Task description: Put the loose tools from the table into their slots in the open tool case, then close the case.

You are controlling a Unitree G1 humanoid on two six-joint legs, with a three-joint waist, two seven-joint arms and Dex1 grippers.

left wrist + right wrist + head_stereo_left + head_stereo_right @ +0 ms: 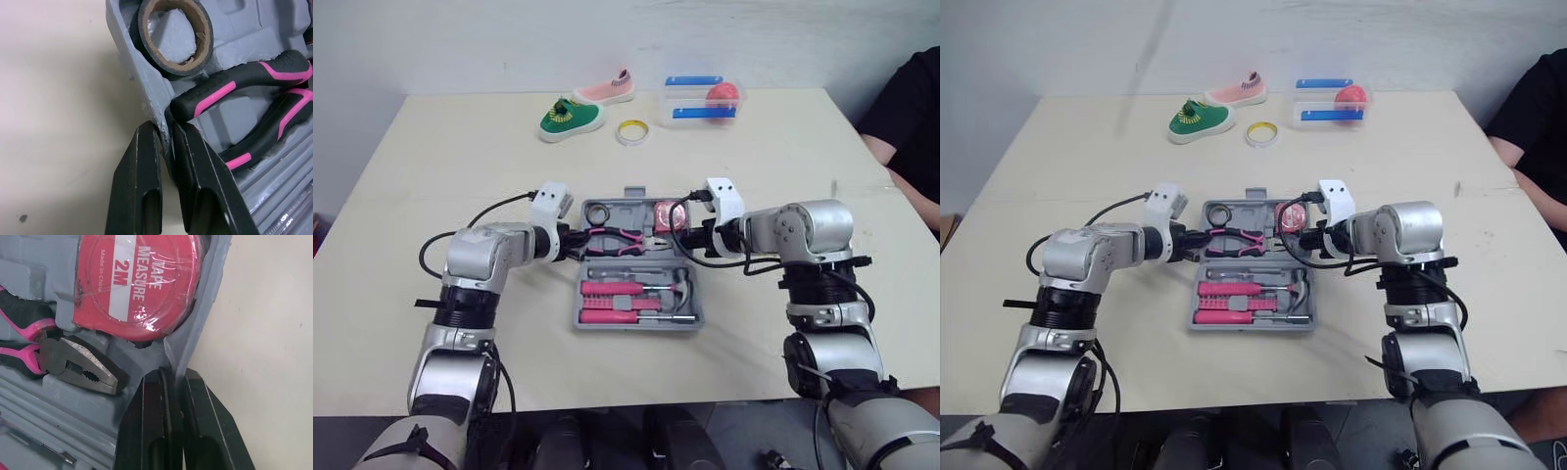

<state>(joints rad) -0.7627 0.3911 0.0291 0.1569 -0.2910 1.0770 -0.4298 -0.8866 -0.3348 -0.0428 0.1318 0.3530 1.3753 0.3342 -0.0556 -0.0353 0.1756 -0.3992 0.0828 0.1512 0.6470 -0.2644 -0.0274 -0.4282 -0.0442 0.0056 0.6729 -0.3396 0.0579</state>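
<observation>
The grey tool case lies open in the middle of the table. Its far half holds a black tape roll, pink-and-black pliers and a red tape measure. The near half holds pink screwdrivers and a hammer. My left gripper is shut on the left rim of the far half, beside the pliers' handles. My right gripper is shut on the right rim of that half, just beside the tape measure. In the head view, the left gripper and right gripper flank the case.
At the far side of the table lie a green shoe, a pink shoe, a yellow tape ring and a clear box with blue strips. A person in black sits at the right edge.
</observation>
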